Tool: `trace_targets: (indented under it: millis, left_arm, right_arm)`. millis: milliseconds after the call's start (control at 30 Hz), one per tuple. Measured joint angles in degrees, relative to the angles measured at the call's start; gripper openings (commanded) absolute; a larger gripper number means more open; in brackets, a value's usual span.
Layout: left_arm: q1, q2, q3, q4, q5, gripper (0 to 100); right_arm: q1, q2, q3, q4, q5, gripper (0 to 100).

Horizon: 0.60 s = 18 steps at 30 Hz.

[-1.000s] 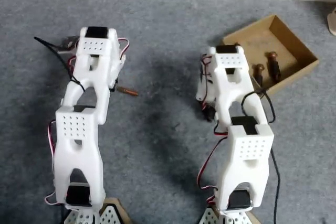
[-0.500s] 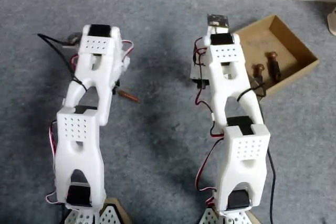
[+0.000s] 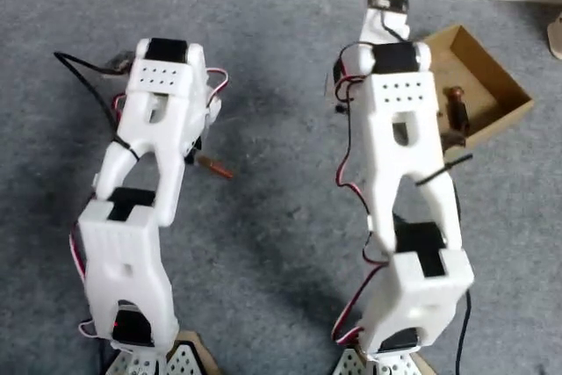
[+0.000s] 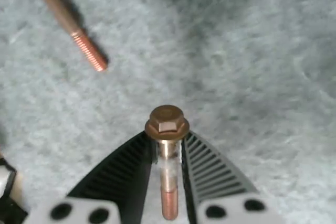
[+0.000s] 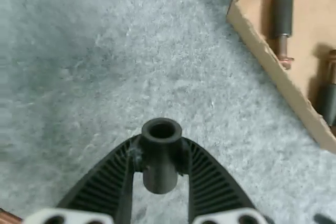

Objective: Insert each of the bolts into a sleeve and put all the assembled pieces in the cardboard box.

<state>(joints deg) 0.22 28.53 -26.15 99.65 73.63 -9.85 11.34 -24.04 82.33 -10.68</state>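
My left gripper (image 4: pixel 167 153) is shut on a copper bolt (image 4: pixel 167 129), its hex head poking out past the fingertips above the grey carpet. A second copper bolt (image 4: pixel 63 19) lies loose on the carpet beyond it, hidden from above by the left arm. My right gripper (image 5: pixel 160 158) is shut on a black sleeve (image 5: pixel 160 148), its open bore facing outward. The cardboard box (image 3: pixel 492 85) stands at the back right, close to the right arm; the box (image 5: pixel 273 61) holds two assembled bolt-and-sleeve pieces (image 5: pixel 282 17).
Grey carpet covers the whole work surface. Cables trail from both arms, a black one (image 3: pixel 79 76) at the far left. A pale object (image 3: pixel 555 37) sits at the right edge past the box.
The right arm has stretched forward and upward, lifting the sleeve away from the carpet beside the box. The left arm has shifted only slightly.
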Motion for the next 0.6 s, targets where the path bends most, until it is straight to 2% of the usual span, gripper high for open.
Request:
trace_targets:
  millis: [367, 600]
  left_arm:
    - [1.1, -16.4, 9.8, 0.0, -2.3, 1]
    - [1.3, -21.6, 13.1, 0.2, -5.3, 1]
  right_arm:
    - [-0.1, -17.4, 10.8, 0.1, 0.4, 0.4]
    - [-0.2, -29.6, 24.4, -6.3, 2.3, 0.4]
